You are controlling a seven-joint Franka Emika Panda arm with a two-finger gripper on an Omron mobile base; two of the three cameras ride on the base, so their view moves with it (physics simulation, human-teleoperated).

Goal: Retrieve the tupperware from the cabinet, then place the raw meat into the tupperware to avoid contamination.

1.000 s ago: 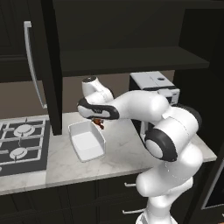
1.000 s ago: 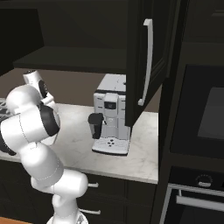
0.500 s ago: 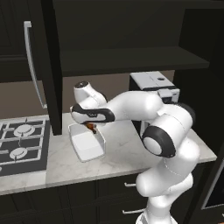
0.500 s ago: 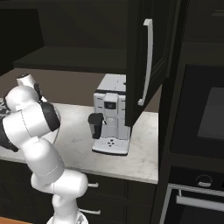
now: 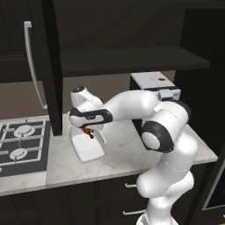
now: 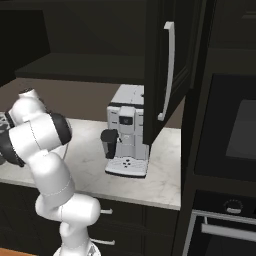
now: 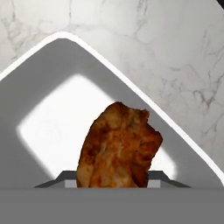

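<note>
Gripper [image 5: 89, 130] clenched on the raw meat [image 7: 119, 146], held just above the tupperware [image 5: 88, 145], over its open white floor and clear of its rim. Tupperware resting on the marble counter [image 5: 127, 149], just right of the gas hob [image 5: 19, 147] and left of the coffee machine [image 6: 127, 132]. Open cabinet [image 5: 127, 57] shelf above the tupperware, door with silver handle [image 5: 33, 63] swung out

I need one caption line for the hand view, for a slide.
Raw meat held in the gripper, hanging above the open white tupperware on the marble counter.
</note>
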